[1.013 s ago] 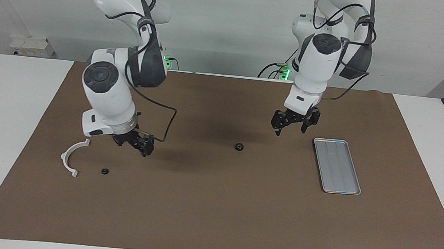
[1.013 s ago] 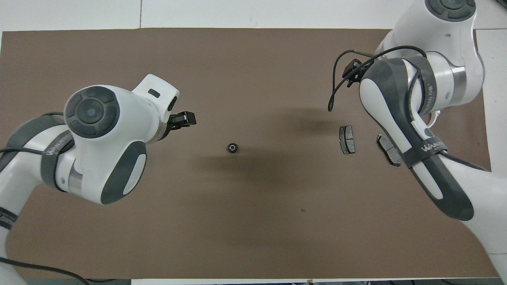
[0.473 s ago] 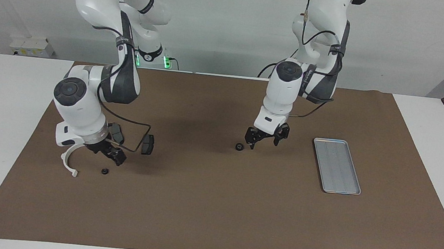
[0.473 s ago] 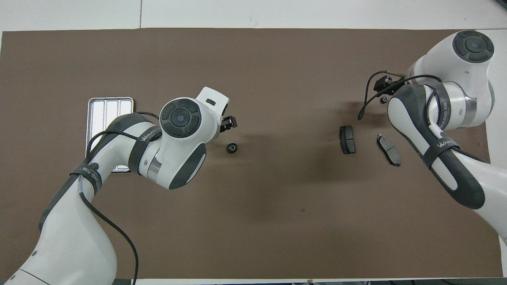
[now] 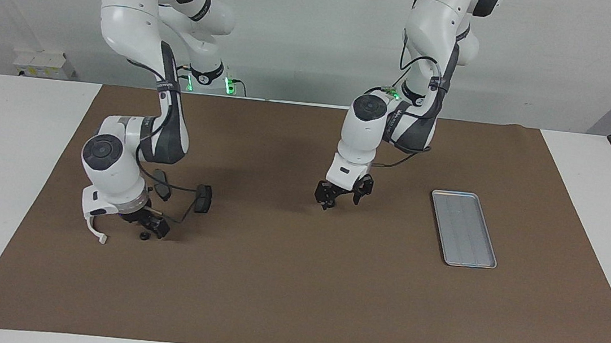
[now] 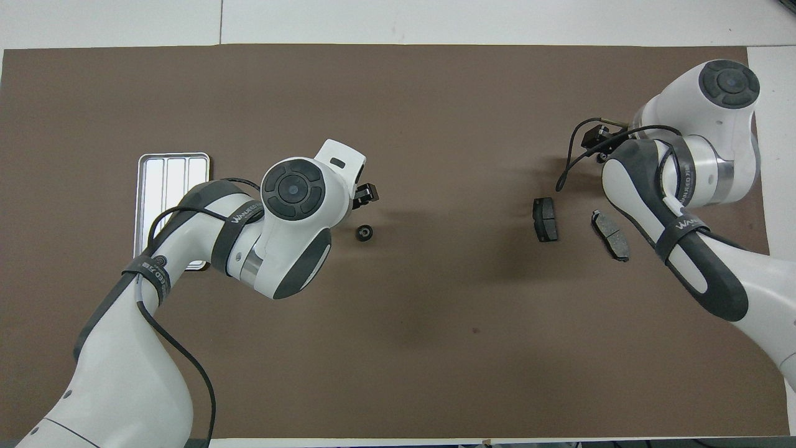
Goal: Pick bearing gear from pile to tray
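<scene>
The left gripper [image 5: 332, 201] hangs low over a little black gear [image 6: 364, 233] in the middle of the brown mat [image 5: 291, 306], with its fingers apart and nothing in them. The right gripper [image 5: 155, 228] is open too, down by another tiny gear [image 5: 144, 236], the white bracket [image 5: 95, 229] and two dark brake pads [image 6: 545, 219]. The tray [image 5: 463, 228] sits bare toward the left arm's end.

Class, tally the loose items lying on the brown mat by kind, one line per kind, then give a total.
Small black gears: 2
Dark grey brake pads: 2
White curved bracket: 1
Silver tray: 1
Total: 6
</scene>
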